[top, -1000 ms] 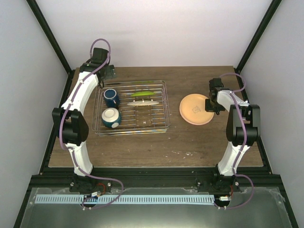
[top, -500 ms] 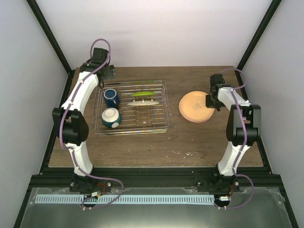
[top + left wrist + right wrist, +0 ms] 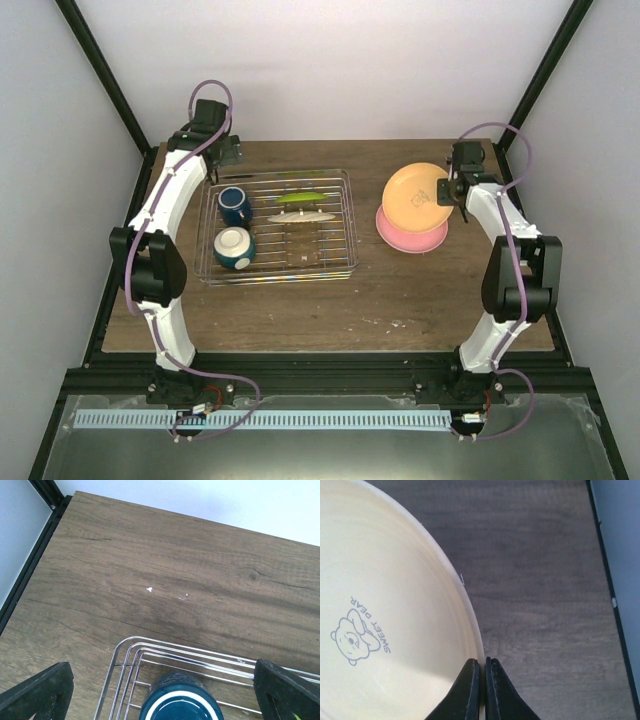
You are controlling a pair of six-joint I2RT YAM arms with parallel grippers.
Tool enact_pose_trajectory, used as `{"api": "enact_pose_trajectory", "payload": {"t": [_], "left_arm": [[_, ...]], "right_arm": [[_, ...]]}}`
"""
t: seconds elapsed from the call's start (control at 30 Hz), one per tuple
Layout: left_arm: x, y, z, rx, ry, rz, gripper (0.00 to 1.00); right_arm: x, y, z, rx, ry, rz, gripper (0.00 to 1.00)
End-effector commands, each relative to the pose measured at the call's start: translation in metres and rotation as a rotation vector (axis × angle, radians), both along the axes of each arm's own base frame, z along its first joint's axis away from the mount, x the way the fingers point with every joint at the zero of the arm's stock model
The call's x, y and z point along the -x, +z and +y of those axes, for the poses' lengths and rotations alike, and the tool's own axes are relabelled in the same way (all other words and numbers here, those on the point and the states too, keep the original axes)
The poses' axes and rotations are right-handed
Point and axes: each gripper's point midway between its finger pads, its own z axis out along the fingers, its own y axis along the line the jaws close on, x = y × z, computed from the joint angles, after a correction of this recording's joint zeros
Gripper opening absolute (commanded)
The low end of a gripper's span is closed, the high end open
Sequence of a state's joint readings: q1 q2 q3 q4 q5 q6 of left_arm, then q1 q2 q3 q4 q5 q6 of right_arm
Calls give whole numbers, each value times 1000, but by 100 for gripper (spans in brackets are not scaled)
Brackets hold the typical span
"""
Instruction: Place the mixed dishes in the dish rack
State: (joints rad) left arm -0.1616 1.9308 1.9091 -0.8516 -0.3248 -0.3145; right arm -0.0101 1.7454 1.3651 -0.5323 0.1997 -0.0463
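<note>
Right fingers [image 3: 468, 692] pinch cream plate [image 3: 385, 605]; rack [image 3: 350, 215] holds mug [image 3: 234, 205], bowl [image 3: 233, 247].

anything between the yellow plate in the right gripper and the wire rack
Nothing visible does: only bare wooden table lies between the pale yellow round plate, pinched by the right gripper, and the silver wire dish rack. Its right end looks free.

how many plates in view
4: lime-green plate and cream plate standing in the dish rack, pale yellow plate held up in the right fingers, pink plate on the table below it. None obviously hidden.
</note>
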Motion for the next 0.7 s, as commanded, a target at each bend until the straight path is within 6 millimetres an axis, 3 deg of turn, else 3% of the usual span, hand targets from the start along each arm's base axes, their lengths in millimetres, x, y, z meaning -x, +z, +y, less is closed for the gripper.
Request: {"api": "enact_pose_trajectory", "payload": {"t": [0.0, 0.17, 0.3, 0.43, 0.67], "left_arm": [[-2, 10, 2, 4, 16, -22, 100], [0, 15, 2, 6, 15, -30, 100], [2, 19, 3, 6, 20, -36, 100], [3, 18, 4, 3, 30, -37, 100], [9, 29, 10, -6, 53, -72, 100]], "right_arm": [[-18, 53, -3, 45, 55, -217, 1], [-23, 91, 4, 69, 119, -378, 1], [-14, 132, 21, 66, 225, -548, 1], [5, 172, 50, 21, 380, -723, 1], [40, 215, 117, -156, 688, -815, 1]]}}
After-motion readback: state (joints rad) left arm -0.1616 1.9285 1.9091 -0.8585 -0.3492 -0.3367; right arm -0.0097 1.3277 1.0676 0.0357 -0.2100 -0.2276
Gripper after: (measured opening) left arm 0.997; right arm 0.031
